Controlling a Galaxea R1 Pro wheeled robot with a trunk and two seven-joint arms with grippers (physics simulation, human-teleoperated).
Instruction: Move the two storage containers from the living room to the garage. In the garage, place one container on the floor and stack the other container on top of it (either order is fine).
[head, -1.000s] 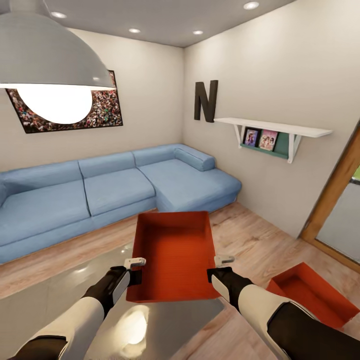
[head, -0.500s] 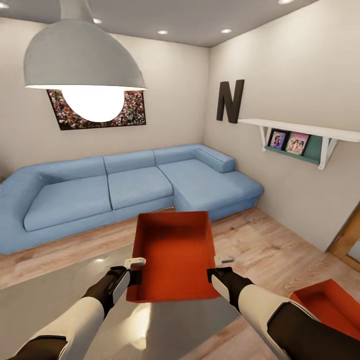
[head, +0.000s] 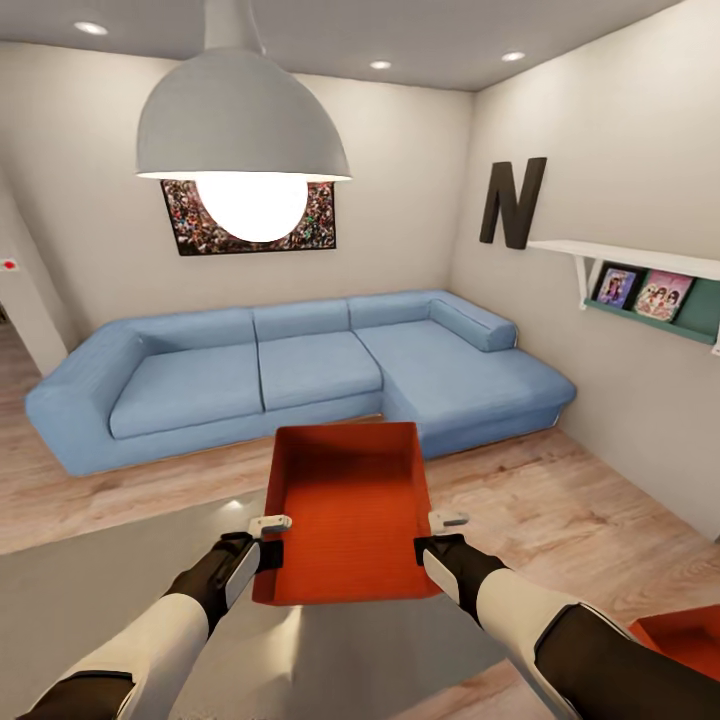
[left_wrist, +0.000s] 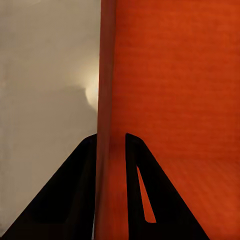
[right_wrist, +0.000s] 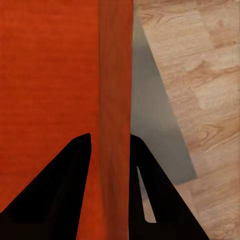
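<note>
Right now the held container (head: 345, 515) hangs in front of the robot over the glass-topped table (head: 90, 600), with the left gripper (head: 268, 540) and right gripper (head: 432, 538) each pinching a side wall between narrow fingers. Such thin wall grips could slip if the base swings fast. Compared with a second ago, the view has panned left: the second container (head: 685, 640) on the wood floor now sits at the near right corner.
</note>
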